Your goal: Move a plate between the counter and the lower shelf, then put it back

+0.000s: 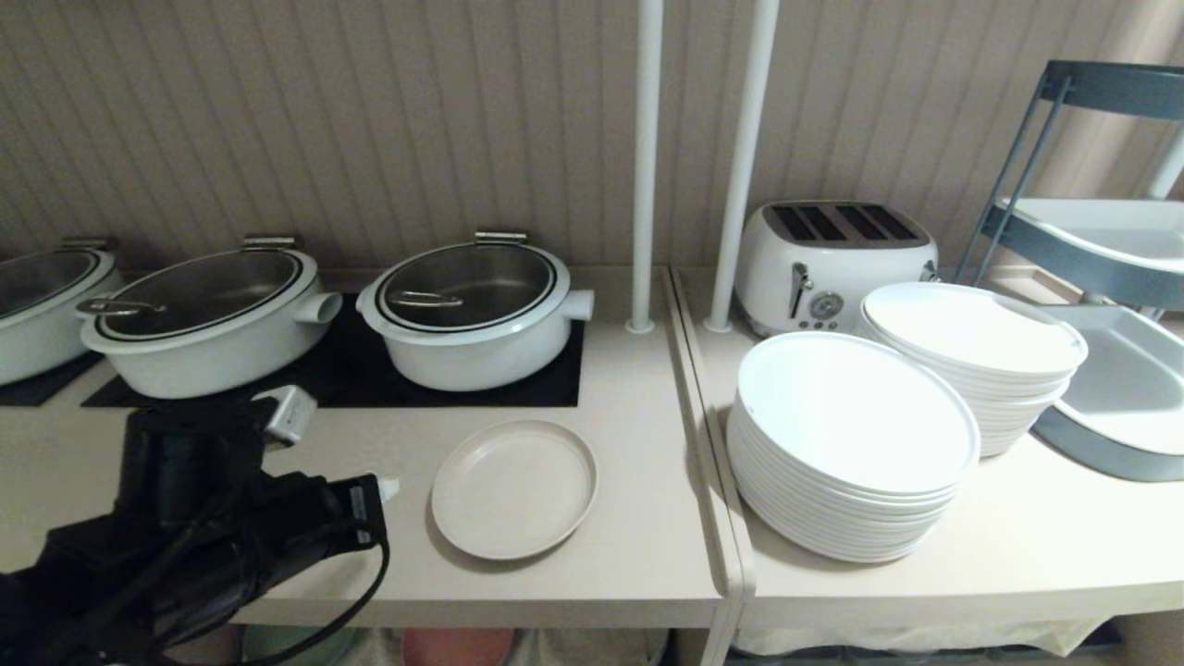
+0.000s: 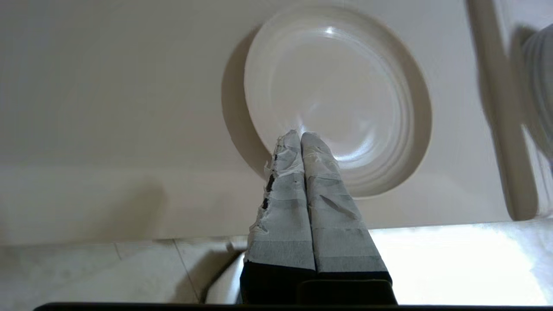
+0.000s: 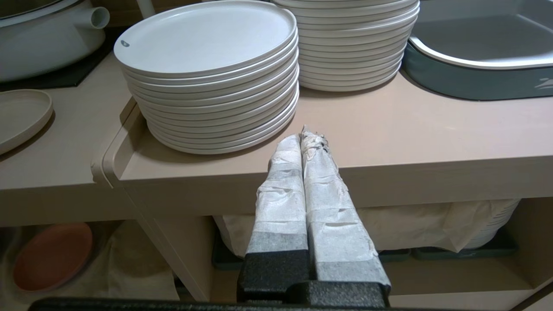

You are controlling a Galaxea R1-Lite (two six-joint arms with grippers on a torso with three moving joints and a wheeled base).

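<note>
The plate (image 1: 514, 488) lies flat on the table (image 1: 638, 555), near the front edge, in front of the right-hand pot (image 1: 474, 313) that stands on a black hob panel (image 1: 555, 379). Nothing rests on the plate and nothing grips it. The left claw (image 1: 388, 487) hovers just beside the plate's left rim, above the table, with its black arm reaching in from the lower left corner of the head view. Its two tape-wrapped fingers (image 2: 285, 190) are pressed flat together with nothing between them — in the left wrist view their tips lie in front of the plate's near rim, and whether they touch it I cannot tell. A second pot (image 1: 208, 319) and part of a third stand further left along the back wall. Right of the seam in the table stand two stacks of larger white plates (image 1: 856, 444), a white toaster (image 1: 837, 264) behind them, and a grey-framed rack with white trays (image 1: 1091, 250) at the far right. The right claw (image 3: 301, 139) hangs in front of the table's edge below the nearer stack, its wrapped fingers closed on each other and empty. Under the table, the lower shelf (image 3: 527, 242) shows a whitish cloth (image 3: 414, 229) over a dark tray (image 3: 436, 254), and a pink plate (image 3: 52, 257) lies in the compartment to one side.
</note>
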